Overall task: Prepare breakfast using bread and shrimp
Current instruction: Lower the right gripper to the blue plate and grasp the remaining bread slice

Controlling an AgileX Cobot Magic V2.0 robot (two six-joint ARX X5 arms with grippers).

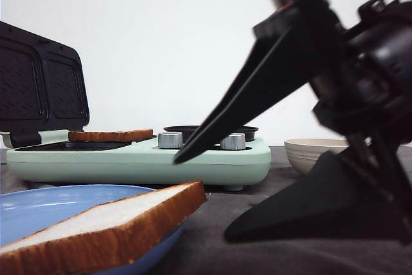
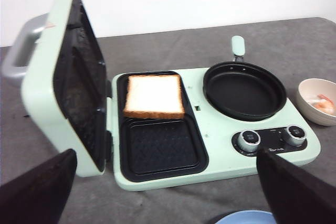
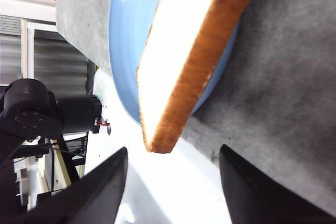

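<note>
The right gripper (image 1: 199, 191) hangs low over the grey table (image 1: 270, 249) with its jaws spread wide, holding nothing, just beside 1 bread slice (image 1: 109, 227) lying on the blue plate (image 1: 38, 207); another slice (image 2: 154, 96) sits in the green breakfast maker (image 2: 220, 161), far plate; the left gripper (image 2: 168, 192) is also spread, empty; shrimp (image 2: 323, 103) lie in the beige bowl (image 2: 307, 90).

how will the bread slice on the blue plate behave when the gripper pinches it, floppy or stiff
The bread slice looks thick with a soft white face, so it probably squashes under a hard pinch. Its browned crust should keep it fairly flat. It overhangs the blue plate, so it may slide.
</note>
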